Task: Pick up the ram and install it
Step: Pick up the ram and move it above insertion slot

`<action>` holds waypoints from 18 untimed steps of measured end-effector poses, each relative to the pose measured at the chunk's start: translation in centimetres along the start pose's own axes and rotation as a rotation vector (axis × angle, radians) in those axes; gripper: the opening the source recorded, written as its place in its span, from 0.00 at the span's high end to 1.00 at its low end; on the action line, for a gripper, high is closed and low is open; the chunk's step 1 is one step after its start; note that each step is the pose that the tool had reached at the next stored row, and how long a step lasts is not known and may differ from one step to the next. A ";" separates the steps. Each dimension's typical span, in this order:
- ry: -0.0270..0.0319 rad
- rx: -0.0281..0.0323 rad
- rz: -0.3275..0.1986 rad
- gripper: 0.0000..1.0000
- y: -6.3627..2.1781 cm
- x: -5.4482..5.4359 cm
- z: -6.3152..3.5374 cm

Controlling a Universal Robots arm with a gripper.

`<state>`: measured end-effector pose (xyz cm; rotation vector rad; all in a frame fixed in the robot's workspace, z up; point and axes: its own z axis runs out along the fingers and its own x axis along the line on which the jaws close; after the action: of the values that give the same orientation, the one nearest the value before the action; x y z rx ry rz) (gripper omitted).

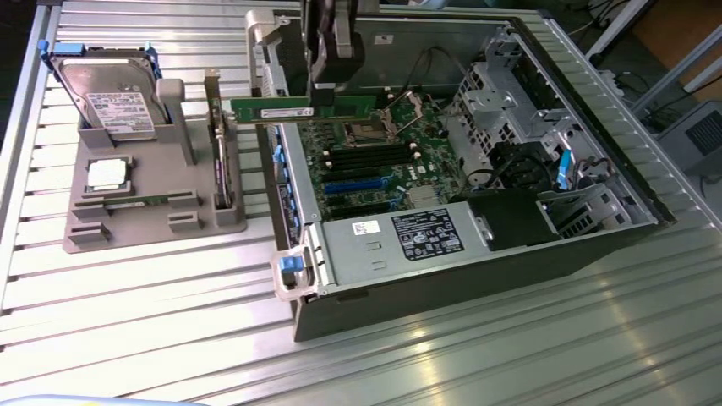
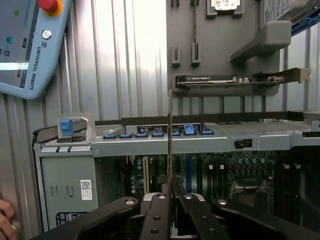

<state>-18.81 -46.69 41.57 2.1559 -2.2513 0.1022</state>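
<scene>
Claw (image 1: 336, 88) first: pinches the ram (image 1: 303, 110) by its long upper edge, fingers (image 2: 157, 212) pressed together on the thin green board. Holds it level and standing on edge, label side toward the exterior camera. Hangs in the air over the open computer case (image 1: 451, 296) — above the wall on the exterior view's left, not seated in any slot. Lower down, on the main board, long black slots (image 1: 367, 158) lying side by side.

From the wrist camera, seen edge-on as one thin line rising out from between the black fingers (dark inside of the case behind it).

On the exterior view's left, apart from the case, a grey holder (image 1: 226, 224) on the ribbed metal table (image 1: 135, 321). Carries a hard drive (image 1: 107, 100), a square silver chip (image 1: 107, 172) and a card (image 1: 216, 144) standing on edge.

In the wrist view also a control tablet (image 2: 30, 50) with a red button — and part of a hand (image 2: 5, 217) beside the case.
</scene>
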 end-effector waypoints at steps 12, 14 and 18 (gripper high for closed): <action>0.0040 0.0001 0.000 0.88 -1.32 -0.1 0.04; 0.0044 0.0002 0.000 0.88 -1.54 -0.1 0.05; 0.0053 0.0002 0.000 0.88 -2.00 -0.1 0.06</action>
<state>-16.81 -46.69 41.57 2.1533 -2.2484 0.1081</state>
